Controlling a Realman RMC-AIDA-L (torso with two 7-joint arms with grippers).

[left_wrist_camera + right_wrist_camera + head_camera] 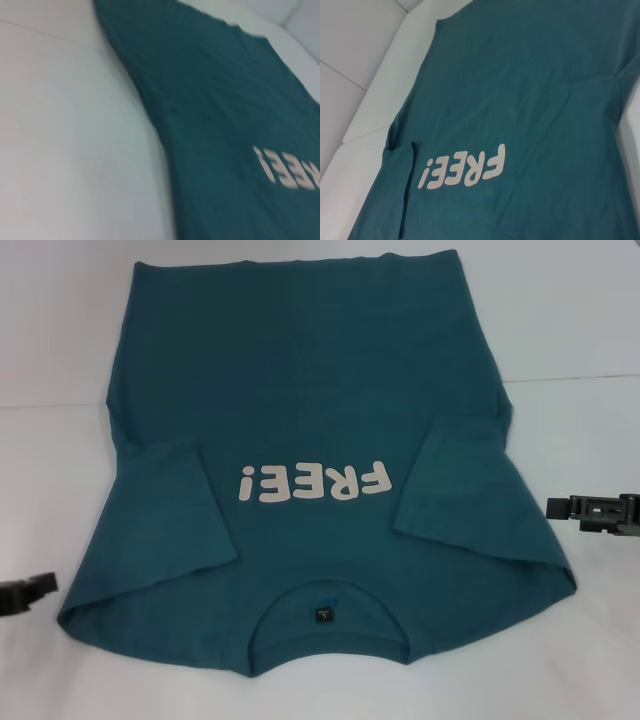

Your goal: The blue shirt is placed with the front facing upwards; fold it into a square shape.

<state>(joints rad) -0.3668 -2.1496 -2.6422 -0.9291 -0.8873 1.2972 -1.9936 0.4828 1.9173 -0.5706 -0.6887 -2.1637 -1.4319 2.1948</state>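
Observation:
The blue shirt (320,390) lies flat on the white table, front up. Its collar (325,612) with a small dark tag is nearest me, and its hem is at the far edge. The white "FREE!" lettering (312,481) reads upside down. Both short sleeves are folded inward onto the body, one on the left (170,510) and one on the right (455,495). My left gripper (40,590) hovers off the shirt's near left corner. My right gripper (560,508) hangs just off its right edge. The wrist views show the shirt (215,100) (520,90) and the table.
The white table (60,340) surrounds the shirt on all sides, with a faint seam (570,377) running across it at the far side. A raised white rim (375,95) shows beyond the shirt in the right wrist view.

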